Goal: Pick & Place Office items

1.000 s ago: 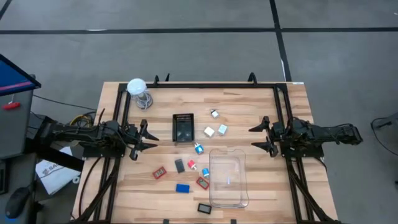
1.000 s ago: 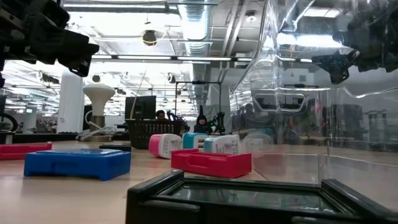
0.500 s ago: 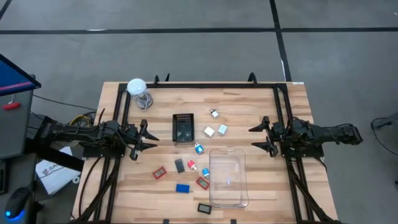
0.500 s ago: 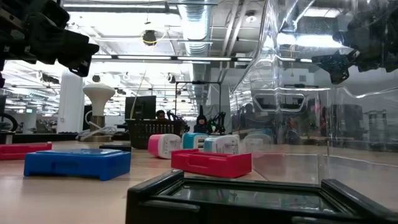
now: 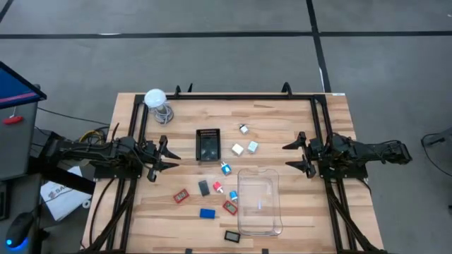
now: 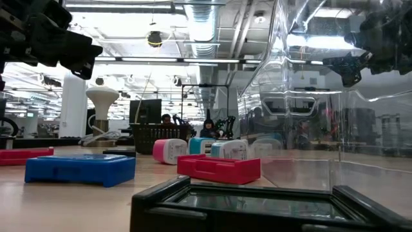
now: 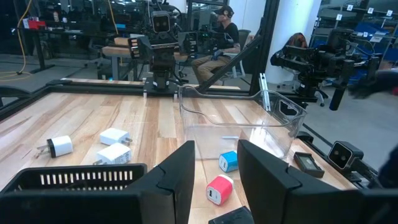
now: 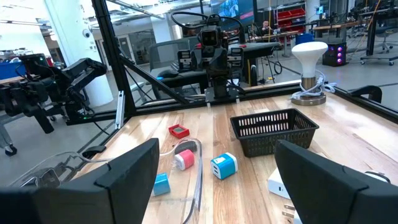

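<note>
The office items lie loose mid-table between both arms. In the high view there are three white cubes (image 5: 237, 149), cyan-and-red bits (image 5: 225, 168), flat red rectangles (image 5: 181, 196), a blue rectangle (image 5: 207, 213) and black rectangles (image 5: 232, 236). My left gripper (image 5: 167, 156) hovers open at the table's left side, clear of them. My right gripper (image 5: 296, 154) hovers open at the right side. The left wrist view shows my left gripper (image 7: 214, 177) pointing toward a pink bit (image 7: 218, 189) and a cyan bit (image 7: 228, 161). The right wrist view shows my right gripper (image 8: 214, 180) open wide.
A black mesh tray (image 5: 207, 144) sits mid-table. A clear plastic box (image 5: 258, 201) stands toward the near right. A white ball-shaped thing on a wire coil (image 5: 156, 102) stands at the far left corner. A black frame (image 5: 233, 96) rims the table. People sit in the room beyond.
</note>
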